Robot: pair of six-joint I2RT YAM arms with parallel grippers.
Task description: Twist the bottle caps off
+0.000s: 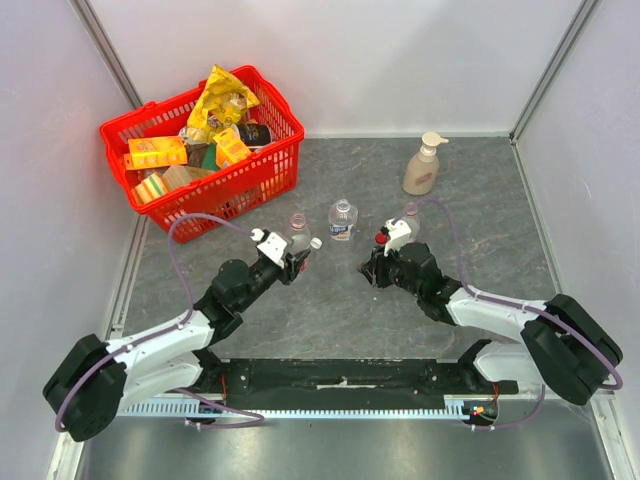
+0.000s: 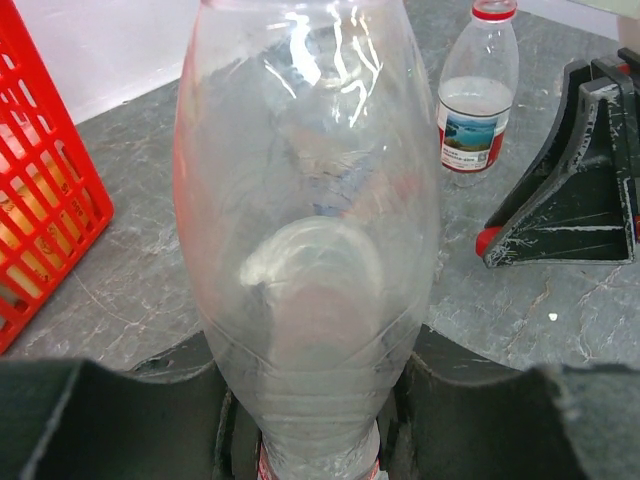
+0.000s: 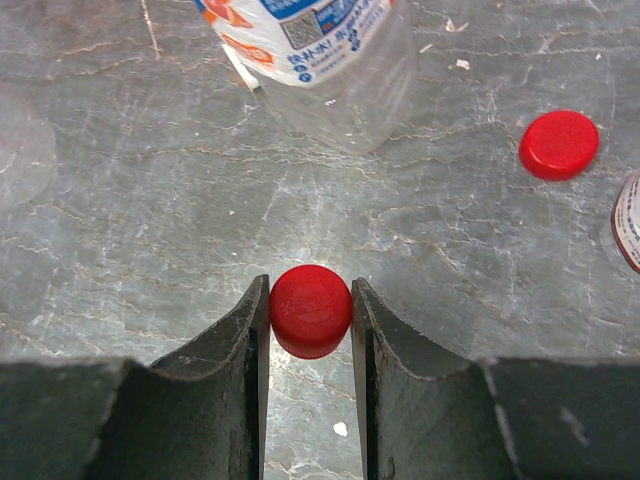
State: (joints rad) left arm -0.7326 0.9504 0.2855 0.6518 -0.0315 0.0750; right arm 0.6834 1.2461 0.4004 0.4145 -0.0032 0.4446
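Clear plastic water bottle (image 2: 310, 200), clasped at its lower body by the left gripper (image 2: 318, 420). The right gripper (image 3: 310, 320) pinches a small round red screw cap (image 3: 310, 305), clear of any bottle, near a second red cap (image 3: 558, 145) lying loose. Judged step: cap removed. The next move calls for releasing it.

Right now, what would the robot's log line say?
left end effector: shut on bottle | right end effector: shut on red cap | lying loose: second red cap

Bright even light, faint shadows, glare on bottle (image 2: 300, 250)
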